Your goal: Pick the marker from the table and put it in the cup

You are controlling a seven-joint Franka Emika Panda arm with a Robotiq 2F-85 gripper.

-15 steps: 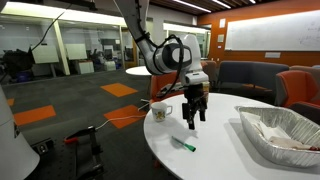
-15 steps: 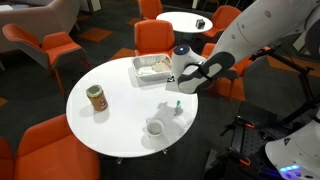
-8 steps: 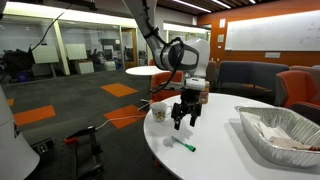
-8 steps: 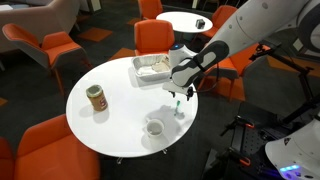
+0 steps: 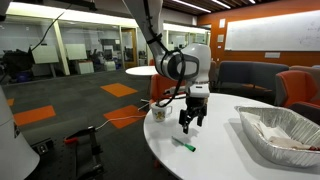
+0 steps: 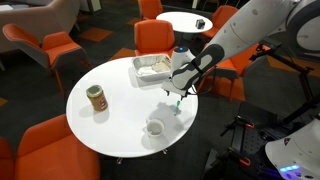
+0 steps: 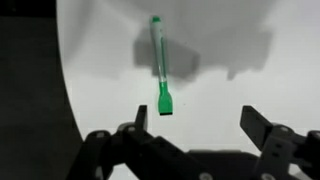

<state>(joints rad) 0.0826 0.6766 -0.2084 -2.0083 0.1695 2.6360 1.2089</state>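
Wrist view: the marker (image 7: 158, 62) lay flat on the white table (image 7: 230, 90) in the upper middle of the frame, its long axis nearly vertical in the picture and leaning slightly. The broader, bright green end pointed down toward the gripper (image 7: 195, 120), and the slimmer end pointed to the top edge. The two dark fingers (image 7: 262, 128) stood spread wide along the bottom of the frame, apart from the marker. The marker's lower end sat just above the left-hand finger rather than midway between the two.

In an exterior view the gripper (image 5: 190, 125) hung fingers-down above the table (image 5: 215, 155) at frame centre. The marker (image 5: 184, 146) lay below it on the tabletop, its axis running from upper left to lower right. The cup (image 5: 159, 112) – a white mug with a dark print – stood upright on the table just left of the gripper.

In an exterior view from higher up, the gripper (image 6: 180, 93) hovered over the right part of the round table (image 6: 110, 125), with the marker (image 6: 178, 104) directly beneath it. The cup (image 6: 154, 128) stood lower in the frame, near the table's edge and apart from the marker. A foil tray (image 6: 153, 68) rested toward the top, and a brownish jar (image 6: 96, 98) stood at left – well apart from the rest
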